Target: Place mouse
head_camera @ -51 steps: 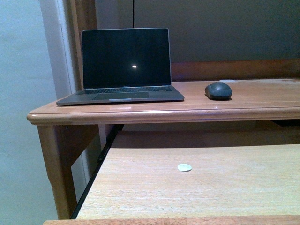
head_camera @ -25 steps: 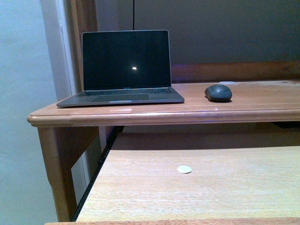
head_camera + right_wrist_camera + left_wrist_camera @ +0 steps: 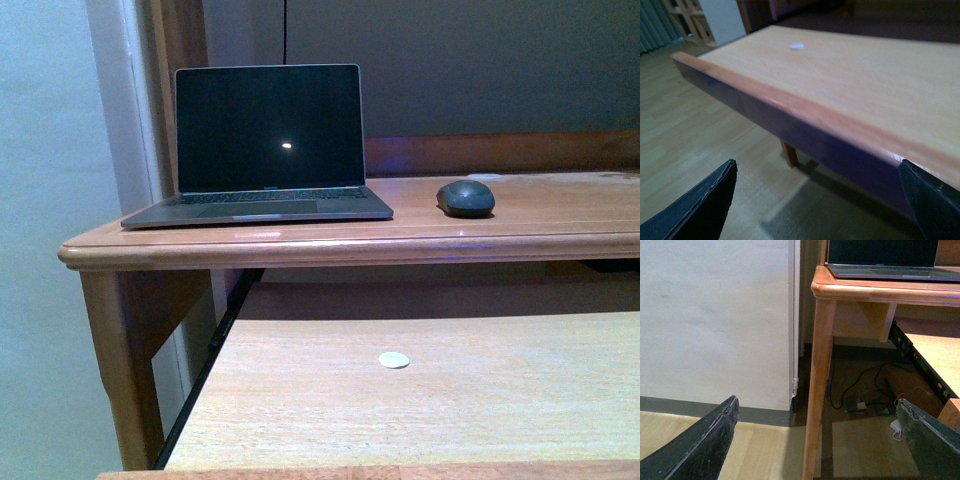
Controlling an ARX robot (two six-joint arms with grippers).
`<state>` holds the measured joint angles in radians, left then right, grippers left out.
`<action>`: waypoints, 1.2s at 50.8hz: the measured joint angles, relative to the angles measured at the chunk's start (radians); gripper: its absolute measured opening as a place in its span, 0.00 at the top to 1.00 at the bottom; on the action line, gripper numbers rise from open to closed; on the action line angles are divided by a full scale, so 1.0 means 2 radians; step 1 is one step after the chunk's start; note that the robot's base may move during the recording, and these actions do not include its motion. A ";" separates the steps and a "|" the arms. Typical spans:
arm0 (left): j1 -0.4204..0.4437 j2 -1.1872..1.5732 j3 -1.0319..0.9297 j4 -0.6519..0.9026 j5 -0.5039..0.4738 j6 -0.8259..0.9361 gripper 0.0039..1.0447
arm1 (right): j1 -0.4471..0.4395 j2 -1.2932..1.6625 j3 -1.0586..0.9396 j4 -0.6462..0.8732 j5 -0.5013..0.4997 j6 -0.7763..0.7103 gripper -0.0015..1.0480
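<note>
sitting unmoved on upper desk (image 3: 545,228), mouse (image 3: 466,197) beside laptop (image 3: 262,150), white disc (image 3: 394,359) below

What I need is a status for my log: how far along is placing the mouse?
Done: nothing clearly. The mouse sits on the desk, right of the laptop, with nothing holding it. In hand: nothing; the left end effector and right end effector are both open and empty, neither near it. Left: probably the whole pick-up and placing.

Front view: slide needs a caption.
Open laptop and dark mouse on the desk top, white disc on the lower shelf, no arms visible.
</note>
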<state>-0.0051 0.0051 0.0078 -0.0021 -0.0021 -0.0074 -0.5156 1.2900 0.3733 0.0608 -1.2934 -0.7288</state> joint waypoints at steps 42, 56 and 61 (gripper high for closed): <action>0.000 0.000 0.000 0.000 0.000 0.000 0.07 | 0.151 0.127 -0.001 0.416 0.250 0.239 0.07; 0.000 0.000 0.000 0.000 0.000 0.000 0.07 | 0.296 0.253 0.135 0.439 0.579 0.322 0.07; 0.000 0.000 0.000 0.000 0.000 0.000 0.07 | 0.318 0.274 0.173 0.426 0.647 0.335 0.07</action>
<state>-0.0051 0.0048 0.0078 -0.0021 -0.0021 -0.0074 0.1200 1.8385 0.7197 0.9138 0.0006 -0.0586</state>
